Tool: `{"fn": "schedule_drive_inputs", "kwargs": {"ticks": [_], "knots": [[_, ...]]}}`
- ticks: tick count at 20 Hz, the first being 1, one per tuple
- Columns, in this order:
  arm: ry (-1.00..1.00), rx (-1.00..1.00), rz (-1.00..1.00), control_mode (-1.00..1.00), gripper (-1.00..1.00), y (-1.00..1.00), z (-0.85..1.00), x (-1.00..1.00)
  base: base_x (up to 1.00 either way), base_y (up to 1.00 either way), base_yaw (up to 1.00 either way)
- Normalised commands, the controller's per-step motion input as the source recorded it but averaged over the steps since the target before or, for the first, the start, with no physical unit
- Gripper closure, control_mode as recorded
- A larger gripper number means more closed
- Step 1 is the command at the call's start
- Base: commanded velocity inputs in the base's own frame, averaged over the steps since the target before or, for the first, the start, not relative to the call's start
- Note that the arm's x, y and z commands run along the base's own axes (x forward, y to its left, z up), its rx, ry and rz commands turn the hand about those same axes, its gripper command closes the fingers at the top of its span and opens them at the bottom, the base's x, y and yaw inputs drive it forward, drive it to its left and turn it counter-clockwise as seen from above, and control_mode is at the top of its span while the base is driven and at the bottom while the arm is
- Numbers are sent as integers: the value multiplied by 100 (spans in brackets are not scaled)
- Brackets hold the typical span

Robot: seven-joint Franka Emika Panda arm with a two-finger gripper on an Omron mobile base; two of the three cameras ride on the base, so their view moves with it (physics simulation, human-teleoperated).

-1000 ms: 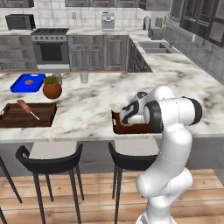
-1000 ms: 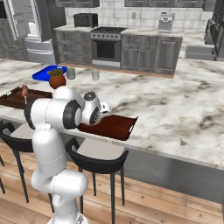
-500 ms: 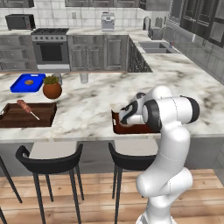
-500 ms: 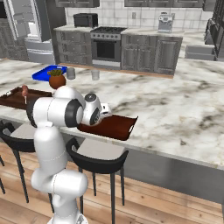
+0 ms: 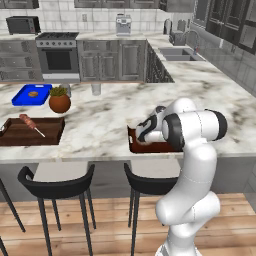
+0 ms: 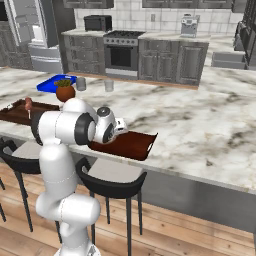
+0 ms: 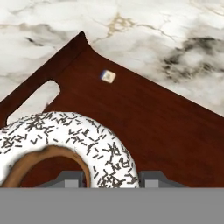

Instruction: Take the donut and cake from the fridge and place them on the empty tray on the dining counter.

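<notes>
Change: almost none; arm stays poised over tray point(image 7: 144, 127) at frame centre | Gripper point(image 7: 111, 177): pinching the donut point(image 7: 65, 135), lower left, just above tray | Meaning: donut ready for release; cake not yet delivered.

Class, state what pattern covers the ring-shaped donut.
White glaze with dark sprinkles; clearest in the hand view.

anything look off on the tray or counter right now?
Nothing stands out. The donut sits whole between the gripper's fingertips, over the tray, which lies flat on the dining counter. One small pale speck lies on the tray floor; I can't tell what it is. No spills.
</notes>
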Motion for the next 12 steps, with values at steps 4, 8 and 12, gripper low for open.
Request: {"fn": "schedule_drive_inputs", "kwargs": {"ticks": [4,8,12], "knots": [[0,8,3,-100,-100,-18,0,0,0,0,0],[0,9,3,-100,-100,-11,0,0,0,0,0],[0,10,4,-100,-100,-13,1,-4,0,0,0]]}}
